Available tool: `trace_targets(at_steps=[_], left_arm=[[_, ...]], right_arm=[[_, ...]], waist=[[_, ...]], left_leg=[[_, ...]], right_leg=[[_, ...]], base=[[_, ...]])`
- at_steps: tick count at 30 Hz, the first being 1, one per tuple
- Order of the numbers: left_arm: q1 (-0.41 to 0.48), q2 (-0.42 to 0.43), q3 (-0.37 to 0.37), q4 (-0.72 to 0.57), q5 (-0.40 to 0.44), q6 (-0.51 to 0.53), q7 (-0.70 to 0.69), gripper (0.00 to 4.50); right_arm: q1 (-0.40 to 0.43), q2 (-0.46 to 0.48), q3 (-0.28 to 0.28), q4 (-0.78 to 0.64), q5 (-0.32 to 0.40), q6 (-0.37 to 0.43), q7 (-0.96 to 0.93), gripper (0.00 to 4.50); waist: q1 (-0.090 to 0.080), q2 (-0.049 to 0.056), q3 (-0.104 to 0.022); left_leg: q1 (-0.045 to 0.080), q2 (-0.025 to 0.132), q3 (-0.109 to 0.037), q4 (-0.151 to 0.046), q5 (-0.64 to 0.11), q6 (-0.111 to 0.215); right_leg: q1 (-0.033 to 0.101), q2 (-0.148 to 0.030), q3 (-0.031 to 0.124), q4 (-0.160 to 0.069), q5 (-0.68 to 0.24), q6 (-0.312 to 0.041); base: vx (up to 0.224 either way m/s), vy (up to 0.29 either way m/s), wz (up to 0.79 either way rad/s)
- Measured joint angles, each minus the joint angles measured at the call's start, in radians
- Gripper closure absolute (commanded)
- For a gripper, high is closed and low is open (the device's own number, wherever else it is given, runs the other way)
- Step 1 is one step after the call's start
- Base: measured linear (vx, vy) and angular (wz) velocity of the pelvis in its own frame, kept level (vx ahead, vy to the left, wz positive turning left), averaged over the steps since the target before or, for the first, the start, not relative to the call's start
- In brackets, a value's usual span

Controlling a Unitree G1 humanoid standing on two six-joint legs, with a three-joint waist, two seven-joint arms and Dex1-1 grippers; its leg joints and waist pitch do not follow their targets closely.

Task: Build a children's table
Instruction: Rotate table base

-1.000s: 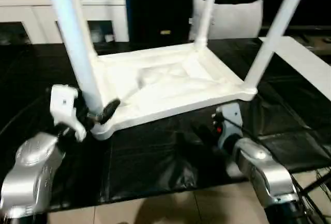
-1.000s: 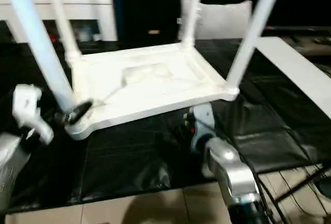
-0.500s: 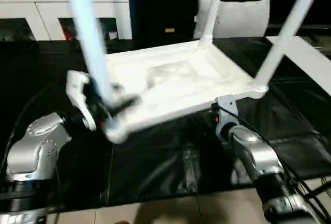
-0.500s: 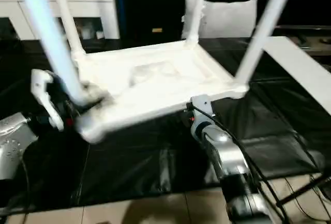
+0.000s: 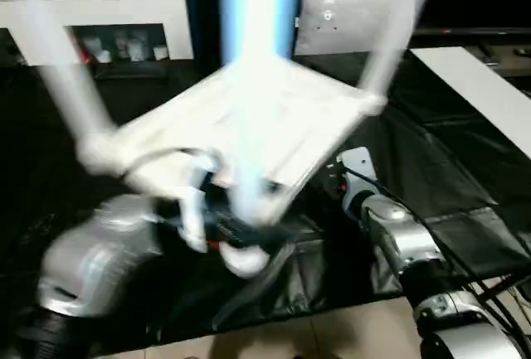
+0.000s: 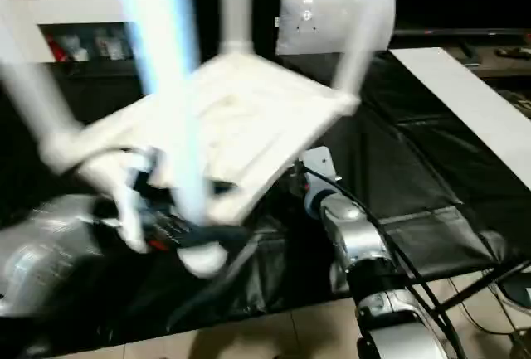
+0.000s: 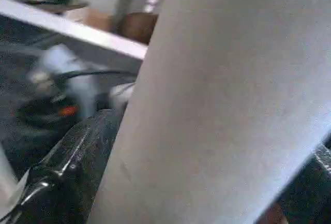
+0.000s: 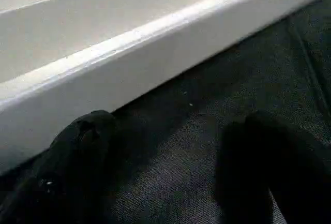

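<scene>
On the black-covered worktop (image 6: 431, 185), at the centre of the head view, the children's table (image 6: 241, 123) lies upside down and flat, its near corner toward 7 o'clock and its far edge toward 1 o'clock. All four legs are seated in the corner sockets and point up out of the picture.

The near leg (image 5: 257, 69) is the one in hand: the left gripper (image 5: 217, 216) closes around its base by the near corner, and the left wrist view shows the white shaft (image 7: 222, 105) lying between the black fingers (image 7: 72, 167).

Judged from this, the table is light, hollow plastic: stiff enough to swing as one piece, but smooth and tapered, so a leg could slip through the jaws. A hold low on the leg, tight against the socket, looks safest; gripping high would lever the press-fit joint loose.

At 4 o'clock the right gripper (image 6: 314, 178) sits just by the tabletop's edge, its fingers (image 8: 77, 151) spread wide on nothing, the white rim (image 8: 129, 63) just beyond them. That raised rim is the other sound place to take hold.

At 1 o'clock behind the table stands a grey-white bag (image 5: 353, 19), and a white board (image 5: 481, 85) lies at 3 o'clock.
</scene>
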Motion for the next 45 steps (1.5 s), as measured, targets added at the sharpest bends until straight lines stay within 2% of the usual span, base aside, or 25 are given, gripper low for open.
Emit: trace_targets(at_steps=[3, 6, 15, 22, 31, 37, 40, 42, 45], left_arm=[[-0.003, -0.072, -0.043, 0.004, 0.019, -0.025, 0.042, 0.03], [-0.023, -0.11, -0.079, 0.028, 0.033, -0.046, 0.065, 0.03], [-0.098, -0.207, -0.109, 0.124, 0.071, -0.098, 0.107, 0.03], [-0.098, -0.228, -0.125, 0.126, 0.073, -0.11, 0.115, 0.03], [-0.119, -0.259, -0.142, 0.183, 0.139, -0.193, 0.154, 0.03], [-0.131, -0.203, -0.139, 0.193, 0.174, -0.229, 0.154, 0.03], [-0.119, -0.1, -0.139, 0.191, 0.179, -0.238, 0.077, 0.03], [-0.095, -0.002, -0.132, 0.2, 0.184, -0.239, -0.001, 0.03], [-0.084, 0.065, -0.117, 0.24, 0.187, -0.24, -0.068, 0.38]], right_arm=[[-0.001, 0.007, 0.01, 0.004, -0.011, -0.02, 0.008, 0.0], [-0.002, 0.011, 0.018, 0.004, -0.011, -0.032, 0.024, 0.0], [-0.001, 0.013, 0.011, 0.004, -0.018, -0.048, 0.052, 0.0], [-0.001, 0.017, 0.006, 0.004, -0.031, -0.056, 0.063, 0.0], [-0.001, 0.017, 0.006, 0.005, -0.043, -0.065, 0.067, 0.0], [0.043, -0.033, -0.002, -0.073, -0.039, -0.07, 0.106, 0.0], [0.12, -0.108, -0.003, -0.206, -0.011, -0.07, 0.199, 0.0], [0.188, -0.178, -0.006, -0.311, 0.011, -0.065, 0.281, 0.0], [0.232, -0.222, -0.015, -0.38, 0.031, -0.056, 0.345, 0.0]], waist=[[-0.003, -0.001, 0.0], [-0.006, -0.002, 0.001], [-0.01, -0.002, 0.001], [-0.011, -0.001, 0.0], [-0.009, -0.001, 0.0], [-0.005, 0.0, 0.0], [-0.004, 0.002, 0.0], [-0.004, 0.004, 0.0], [-0.005, 0.006, 0.001]], left_leg=[[0.0, 0.0, 0.0, 0.0, 0.0, -0.001], [0.0, 0.001, 0.0, 0.0, 0.001, -0.001], [-0.001, 0.001, 0.0, 0.0, 0.001, -0.001], [0.0, 0.002, 0.0, 0.0, 0.001, -0.001], [0.0, 0.002, 0.0, 0.0, 0.001, -0.001], [0.0, 0.002, 0.0, 0.0, 0.001, -0.001], [0.001, 0.003, 0.0, 0.0, 0.001, -0.001], [0.001, 0.003, 0.0, 0.0, 0.001, -0.001], [0.002, 0.003, 0.0, 0.0, 0.001, -0.001]], right_leg=[[0.0, 0.0, 0.0, 0.001, 0.0, 0.0], [0.0, 0.001, 0.001, 0.001, 0.0, 0.001], [-0.001, 0.002, 0.001, 0.001, 0.0, 0.001], [-0.002, 0.003, 0.001, 0.0, 0.0, 0.001], [-0.001, 0.003, 0.001, 0.0, 0.0, 0.0], [0.0, 0.003, 0.001, 0.001, 0.0, 0.0], [0.0, 0.003, 0.001, 0.001, 0.0, 0.001], [0.0, 0.004, 0.001, 0.001, 0.0, 0.001], [0.0, 0.004, 0.001, 0.001, 0.0, 0.001]], base=[[0.0, 0.0, 0.0], [0.0, 0.0, 0.0], [0.0, 0.0, 0.0], [0.0, 0.0, 0.0], [0.0, 0.0, 0.0], [0.0, 0.0, 0.0], [0.0, 0.0, 0.0], [0.0, 0.0, 0.0], [0.0, 0.0, 0.0]])
